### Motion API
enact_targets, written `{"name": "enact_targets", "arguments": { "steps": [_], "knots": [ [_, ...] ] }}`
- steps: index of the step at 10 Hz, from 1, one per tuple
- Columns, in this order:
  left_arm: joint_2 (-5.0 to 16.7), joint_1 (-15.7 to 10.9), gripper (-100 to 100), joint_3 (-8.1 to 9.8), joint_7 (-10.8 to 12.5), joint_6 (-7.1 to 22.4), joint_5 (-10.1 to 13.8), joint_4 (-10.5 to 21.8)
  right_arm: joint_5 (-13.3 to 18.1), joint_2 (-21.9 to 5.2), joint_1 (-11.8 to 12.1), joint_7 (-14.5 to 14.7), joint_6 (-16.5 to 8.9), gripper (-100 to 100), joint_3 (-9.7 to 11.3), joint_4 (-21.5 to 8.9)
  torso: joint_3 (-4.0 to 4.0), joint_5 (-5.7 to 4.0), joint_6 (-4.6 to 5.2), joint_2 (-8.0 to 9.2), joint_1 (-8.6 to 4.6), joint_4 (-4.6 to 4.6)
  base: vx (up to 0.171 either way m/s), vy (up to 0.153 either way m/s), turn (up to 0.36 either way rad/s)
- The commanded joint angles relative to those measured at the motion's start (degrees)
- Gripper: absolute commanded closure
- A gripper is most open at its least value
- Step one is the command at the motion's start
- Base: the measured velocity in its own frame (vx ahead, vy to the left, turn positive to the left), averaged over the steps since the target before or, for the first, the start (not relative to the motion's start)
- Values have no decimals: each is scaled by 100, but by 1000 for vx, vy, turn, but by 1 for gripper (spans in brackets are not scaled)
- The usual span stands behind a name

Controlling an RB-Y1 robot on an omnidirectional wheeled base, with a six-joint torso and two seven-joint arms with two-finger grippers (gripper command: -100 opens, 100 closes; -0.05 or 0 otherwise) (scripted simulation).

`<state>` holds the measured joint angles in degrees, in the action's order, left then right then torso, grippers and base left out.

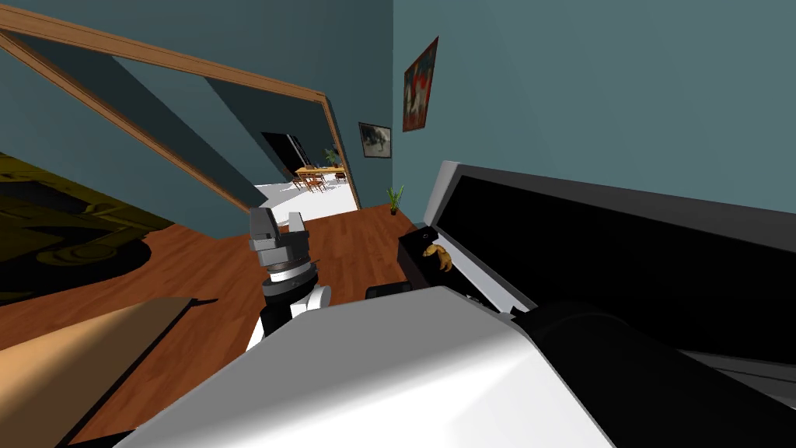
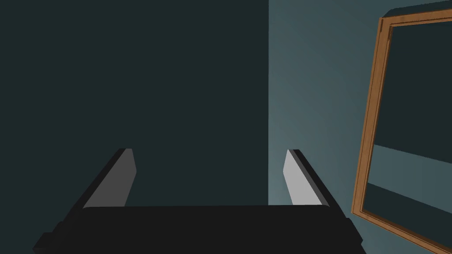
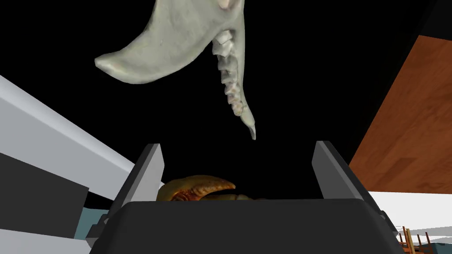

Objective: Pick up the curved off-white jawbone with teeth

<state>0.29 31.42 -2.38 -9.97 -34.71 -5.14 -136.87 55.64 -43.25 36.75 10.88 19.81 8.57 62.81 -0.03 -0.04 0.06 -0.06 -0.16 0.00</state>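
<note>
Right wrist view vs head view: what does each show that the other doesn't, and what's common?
Right wrist adds: the off-white jawbone, teeth visible, against black beyond the open fingers of the right gripper. Head adds: the left gripper, raised over the wood floor, two wall pictures, a doorway, a potted plant. Shared: the brown claw-like object by the right gripper, the white rim, the wood floor.
</note>
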Motion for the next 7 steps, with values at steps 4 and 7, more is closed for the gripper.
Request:
{"name": "enact_targets", "arguments": {
  "steps": [4,7],
  "knots": [
    [0,1,0,0,0,0,0,0,168,-74,85,-295,-74,0,213,-42,0,1,3,0,7,0,-13,-28,96],
    [0,0,0,0,0,0,0,0,104,300,-250,-95,-280,-100,363,-416,3,1,2,5,5,1,-29,-31,100]
  ]
}}
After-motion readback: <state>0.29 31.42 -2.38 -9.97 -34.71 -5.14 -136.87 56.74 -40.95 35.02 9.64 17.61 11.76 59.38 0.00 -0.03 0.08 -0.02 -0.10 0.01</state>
